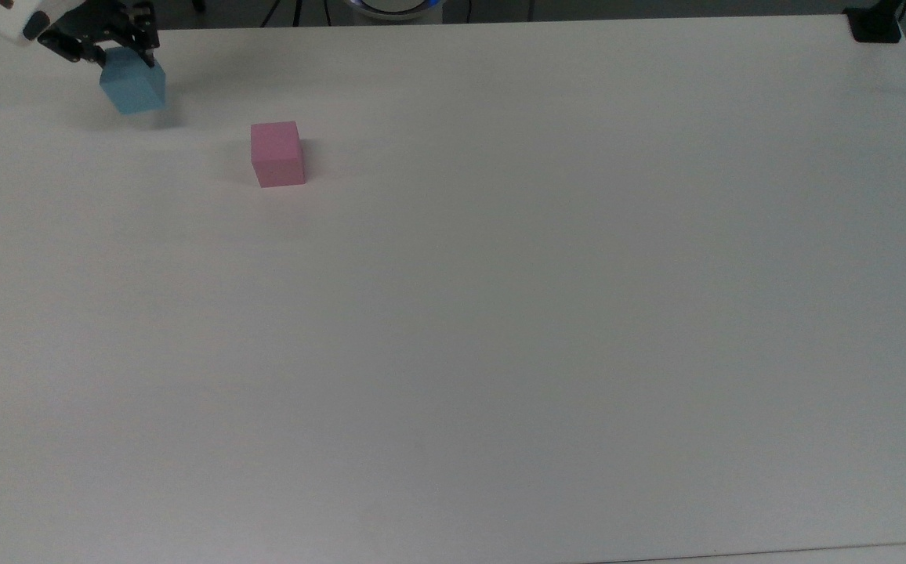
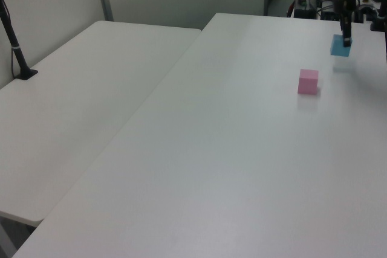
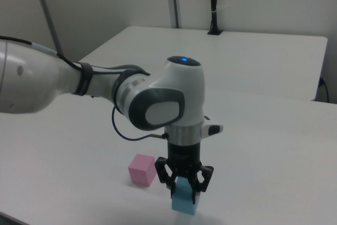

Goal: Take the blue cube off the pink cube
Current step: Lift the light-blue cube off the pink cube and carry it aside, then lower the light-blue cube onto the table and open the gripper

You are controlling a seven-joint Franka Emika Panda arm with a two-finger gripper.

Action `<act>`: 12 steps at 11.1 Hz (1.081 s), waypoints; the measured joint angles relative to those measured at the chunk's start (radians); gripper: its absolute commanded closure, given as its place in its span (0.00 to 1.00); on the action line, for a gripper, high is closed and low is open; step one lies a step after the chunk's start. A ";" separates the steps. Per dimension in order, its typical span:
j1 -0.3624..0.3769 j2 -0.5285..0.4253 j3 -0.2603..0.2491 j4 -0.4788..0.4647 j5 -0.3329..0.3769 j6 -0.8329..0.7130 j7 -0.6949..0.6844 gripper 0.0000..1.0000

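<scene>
The pink cube (image 1: 277, 153) stands alone on the white table (image 1: 500, 313), with nothing on top of it; it also appears as the pink cube (image 2: 308, 81) and the pink cube (image 3: 142, 169). My gripper (image 1: 120, 55) is shut on the blue cube (image 1: 133, 88), held to the top view's left of the pink cube and apart from it. In the left view the blue cube (image 2: 340, 46) hangs from the gripper (image 2: 346, 39) a little above the table. In the right view the gripper (image 3: 184, 187) clamps the top of the blue cube (image 3: 185, 202).
A black post base (image 1: 876, 25) sits at the table's far corner in the top view's upper right. A second white table (image 2: 78, 89) with a black pole (image 2: 15, 46) lies on the left view's left. The arm's body (image 3: 105, 90) reaches in from the right view's left.
</scene>
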 measured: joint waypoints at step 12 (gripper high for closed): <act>-0.002 0.035 0.004 0.056 0.010 -0.007 0.185 0.00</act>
